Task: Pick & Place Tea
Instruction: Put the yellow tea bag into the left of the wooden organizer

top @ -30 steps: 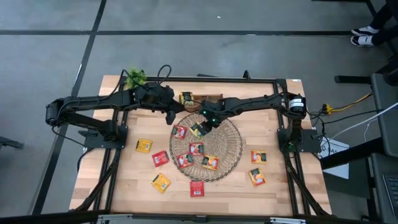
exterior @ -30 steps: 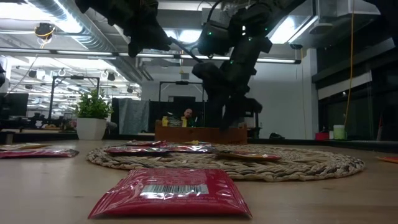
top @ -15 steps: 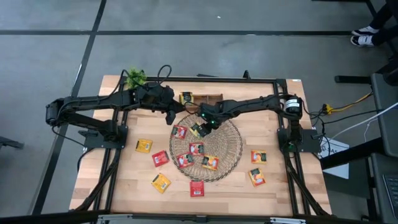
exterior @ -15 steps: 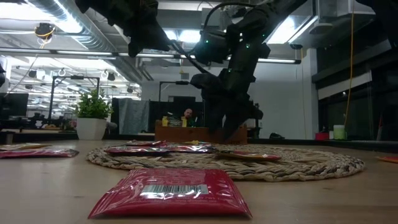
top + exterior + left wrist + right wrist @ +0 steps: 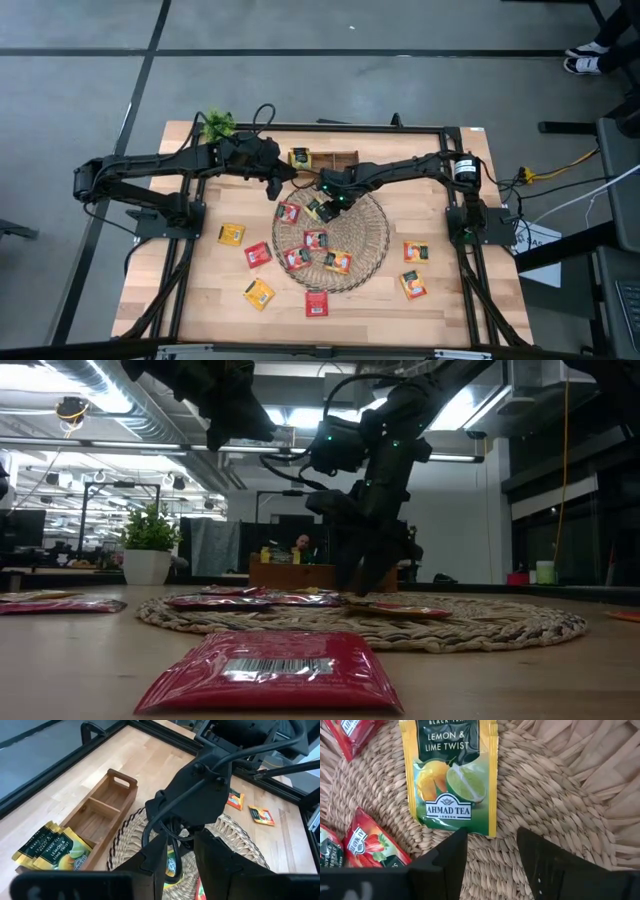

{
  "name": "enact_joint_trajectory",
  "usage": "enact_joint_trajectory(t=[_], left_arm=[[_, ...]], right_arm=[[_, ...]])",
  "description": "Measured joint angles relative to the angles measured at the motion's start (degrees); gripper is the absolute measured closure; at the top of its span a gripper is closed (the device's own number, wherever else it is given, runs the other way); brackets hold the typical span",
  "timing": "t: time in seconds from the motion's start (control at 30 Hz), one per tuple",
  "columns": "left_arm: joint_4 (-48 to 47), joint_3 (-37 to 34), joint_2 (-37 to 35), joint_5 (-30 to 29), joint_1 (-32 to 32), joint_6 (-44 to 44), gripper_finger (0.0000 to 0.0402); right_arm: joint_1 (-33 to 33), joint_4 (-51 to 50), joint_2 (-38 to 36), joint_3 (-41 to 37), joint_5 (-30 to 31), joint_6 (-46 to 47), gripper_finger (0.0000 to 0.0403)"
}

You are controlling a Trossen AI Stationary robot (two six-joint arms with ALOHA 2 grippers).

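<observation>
1. Right tool (image 5: 322, 204) is down over the upper-left part of the round wicker mat (image 5: 370, 245), its fingers (image 5: 442, 857) spread apart with nothing between them.
2. Right in front of those fingers lies a yellow lemon-lime sachet (image 5: 451, 775), flat on the weave, just clear of the tips.
3. Red strawberry sachets (image 5: 367, 842) sit close beside it on the mat, crowding the approach.
4. Left tool (image 5: 276, 187) hangs above the surface just upper-left of the mat; its fingers (image 5: 150, 865) stand a narrow gap apart, holding nothing that shows.
5. The right arm's dark body (image 5: 200, 802) fills the left wrist view, blocking most of the mat from there.
6. At upper centre of the high view, a wooden divided box (image 5: 338, 159) has yellow sachets (image 5: 52, 850) lying at its left end.
7. More sachets are scattered on the wooden surface (image 5: 440, 310): yellow and red ones lower left of the mat, two orange ones (image 5: 415, 251) to the right.
8. A red sachet (image 5: 270, 670) fills the low view's foreground.
9. A small potted plant (image 5: 218, 124) stands at the upper-left corner.
</observation>
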Motion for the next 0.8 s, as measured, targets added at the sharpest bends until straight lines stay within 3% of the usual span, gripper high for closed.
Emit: enact_joint_trajectory(t=[0.17,0.4,0.8], left_arm=[[-0.2,0.0,0.0,0.0,0.0,0.1,0.0311],[-0.2,0.0,0.0,-0.1,0.0,0.1,0.0307],[-0.2,0.0,0.0,-0.1,0.0,0.6,0.0307]], right_arm=[[0.0,0.7,0.1,0.0,0.0,-0.3,0.0259],[0.0,3.6,0.4,-0.2,0.0,-2.8,0.0386],[-0.4,4.4,0.4,-0.2,-0.8,-4.9,0.0399]])
